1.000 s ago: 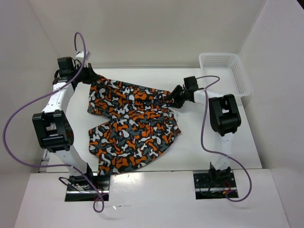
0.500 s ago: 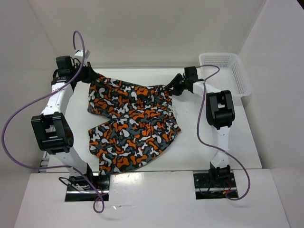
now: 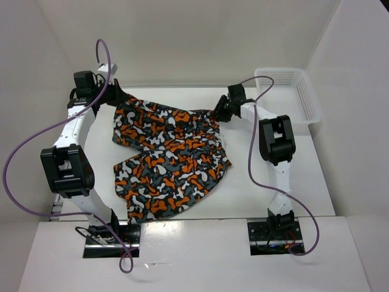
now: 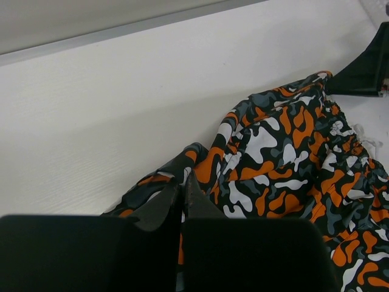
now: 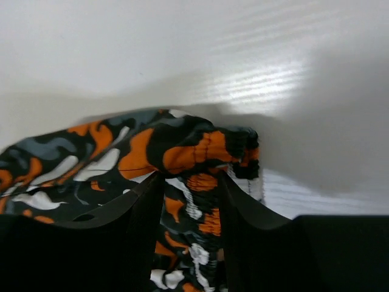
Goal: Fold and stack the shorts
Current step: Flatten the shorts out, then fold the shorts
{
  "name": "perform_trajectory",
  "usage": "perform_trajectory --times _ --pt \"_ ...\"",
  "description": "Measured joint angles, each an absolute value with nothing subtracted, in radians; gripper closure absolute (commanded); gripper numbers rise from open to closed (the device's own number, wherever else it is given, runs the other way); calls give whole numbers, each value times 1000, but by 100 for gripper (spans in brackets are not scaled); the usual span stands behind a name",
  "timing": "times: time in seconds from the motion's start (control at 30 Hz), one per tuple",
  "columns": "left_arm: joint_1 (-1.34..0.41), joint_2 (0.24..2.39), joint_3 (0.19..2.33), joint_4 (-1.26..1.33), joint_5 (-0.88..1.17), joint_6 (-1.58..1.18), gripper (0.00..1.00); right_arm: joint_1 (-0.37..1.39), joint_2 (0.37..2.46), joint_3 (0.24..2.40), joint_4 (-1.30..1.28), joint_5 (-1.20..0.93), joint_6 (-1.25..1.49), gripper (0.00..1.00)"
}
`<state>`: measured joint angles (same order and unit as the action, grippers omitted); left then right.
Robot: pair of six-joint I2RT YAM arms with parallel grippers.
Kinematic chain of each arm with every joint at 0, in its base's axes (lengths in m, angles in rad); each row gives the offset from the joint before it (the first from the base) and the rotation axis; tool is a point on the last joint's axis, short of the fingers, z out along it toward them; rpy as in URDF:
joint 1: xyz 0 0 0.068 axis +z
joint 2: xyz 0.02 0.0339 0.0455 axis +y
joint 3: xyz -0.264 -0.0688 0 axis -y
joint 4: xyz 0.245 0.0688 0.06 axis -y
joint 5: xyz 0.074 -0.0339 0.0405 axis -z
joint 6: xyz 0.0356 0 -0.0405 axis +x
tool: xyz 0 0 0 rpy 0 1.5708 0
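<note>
Overhead, the shorts [image 3: 167,155] lie spread on the tabletop [image 3: 261,188] between the two arms, with one long edge raised along the far side. The left jaws, at the far-left corner of the garment, are pressed fully together on a pinch of fabric; the left wrist view shows the shorts [image 4: 285,158] running away from that pinch toward the right. The right jaws, at the far-right corner, stand partly apart with a thick fold of gathered, elastic-looking edge of the shorts [image 5: 182,152] filling the gap, but they have not yet closed on the cloth.

The held edge runs left to right, from the left grasp down to the right jaws and slightly sagging at its middle. From both jaws, the remainder of the garment lies toward the near edge of the tabletop, one lobe spreading toward the base of the left arm [image 3: 67,170]. Neither arm is the nearer: each is at its own end of the long axis.

Judged from this layout, the step in hand is a lengthwise fold, for which the raised far edge would be carried toward the near lobe. The white mesh basket [image 3: 285,91] sits apart at the far right, beyond the right arm [image 3: 276,143].
</note>
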<state>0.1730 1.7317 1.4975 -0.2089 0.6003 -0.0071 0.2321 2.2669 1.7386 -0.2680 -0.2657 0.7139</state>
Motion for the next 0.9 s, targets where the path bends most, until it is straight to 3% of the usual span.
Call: perform_trajectory --times 0.2,0.33,0.67,0.73,0.87,0.9 --pt "173 1724 1497 -209 600 -7 100 279 2248 1668 -276 -191 661 52" --pt "173 1721 1497 -209 600 -7 100 300 2198 1602 -279 -167 642 59" --pt "173 1713 1497 -213 600 -7 100 308 2140 1528 -281 -146 611 59" --pt "173 1710 1497 -214 600 -7 100 316 2138 1528 -281 -146 604 65" --pt "173 1703 1497 -215 600 -7 100 339 2138 1526 -286 -147 589 93" --pt "173 1702 1497 -215 600 -7 100 344 2138 1526 -286 -146 587 93"
